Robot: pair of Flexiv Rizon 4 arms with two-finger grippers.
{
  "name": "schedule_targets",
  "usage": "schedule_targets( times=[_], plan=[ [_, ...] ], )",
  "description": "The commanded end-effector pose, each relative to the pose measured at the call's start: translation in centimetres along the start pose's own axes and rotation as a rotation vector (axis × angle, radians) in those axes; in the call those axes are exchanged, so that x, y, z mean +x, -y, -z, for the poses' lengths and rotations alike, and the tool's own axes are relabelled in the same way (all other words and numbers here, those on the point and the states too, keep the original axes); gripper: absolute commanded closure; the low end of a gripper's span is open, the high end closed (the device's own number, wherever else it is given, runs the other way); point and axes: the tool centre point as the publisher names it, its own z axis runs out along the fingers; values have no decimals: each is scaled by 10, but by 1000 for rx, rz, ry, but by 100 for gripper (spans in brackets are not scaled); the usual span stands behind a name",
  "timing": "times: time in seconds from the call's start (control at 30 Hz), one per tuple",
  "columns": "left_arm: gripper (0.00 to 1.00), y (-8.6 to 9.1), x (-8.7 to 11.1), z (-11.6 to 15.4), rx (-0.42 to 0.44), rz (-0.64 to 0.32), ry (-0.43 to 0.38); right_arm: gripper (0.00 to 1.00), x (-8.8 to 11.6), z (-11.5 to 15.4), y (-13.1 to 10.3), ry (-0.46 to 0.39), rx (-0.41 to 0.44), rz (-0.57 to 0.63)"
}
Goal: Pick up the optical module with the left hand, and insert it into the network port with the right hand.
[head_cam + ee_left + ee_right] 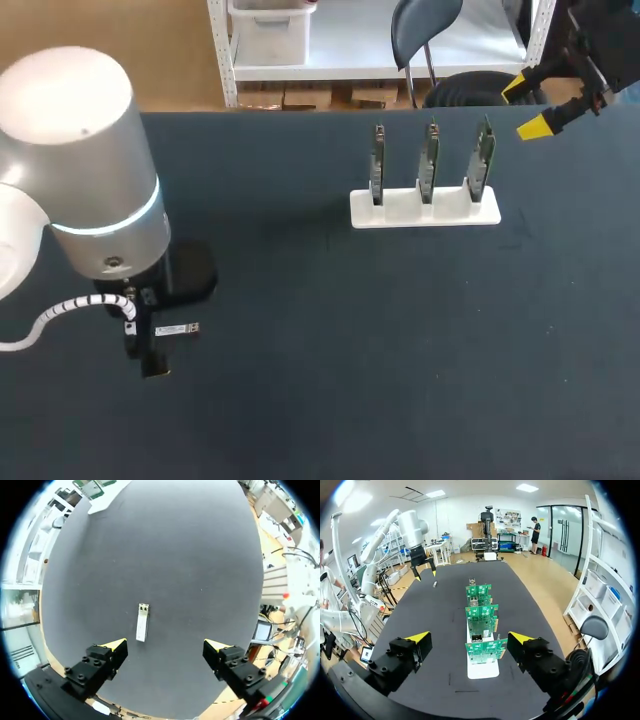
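Underneath everything, a dark table [350, 350]. Over its near left part, the left arm [90, 170], bulky enough to hide most of the left gripper [167, 647] from the head view. From the wrist: fingers spread wide, gripping nothing. Just ahead of them, closer to one yellow tip than the other, flat on the table, the optical module [142, 622], touching neither tip. At the far right edge, the right gripper [528, 105], its arm cut off by the frame. Fingers wide apart here too, holding nothing. Ahead of those fingers and in line with the gap between them, a white stand [482, 669] with three upright circuit boards [482, 650] in a row, the rear two partly covered by the front one. Small but visible: the metal network ports on the boards.
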Motion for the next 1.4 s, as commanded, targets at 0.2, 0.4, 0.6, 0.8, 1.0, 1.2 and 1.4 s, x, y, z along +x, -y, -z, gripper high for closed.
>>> schedule_targets(
  times=[0.2, 0.4, 0.6, 0.8, 1.0, 1.2, 1.4],
  plan=[
    [0, -12, 0, -12, 4, -20, 10, 0, 0, 0, -3, 0, 7, 1],
    [0, -18, 5, -20, 18, -24, 16, 0, 0, 0, -3, 0, 7, 1],
    [0, -20, 7, -27, 48, -35, 17, 0, 0, 0, -3, 0, 7, 1],
    [0, -26, 2, -31, 57, -47, 37, 0, 0, 0, -3, 0, 7, 1],
    [0, -27, -1, -36, 70, -57, 39, 0, 0, 0, -3, 0, 7, 1],
    [0, -25, 2, -42, 92, -52, 33, 0, 0, 0, -3, 0, 7, 1],
    [0, -22, 5, -48, 105, -40, 30, 0, 0, 0, -3, 0, 7, 1]
  ],
)
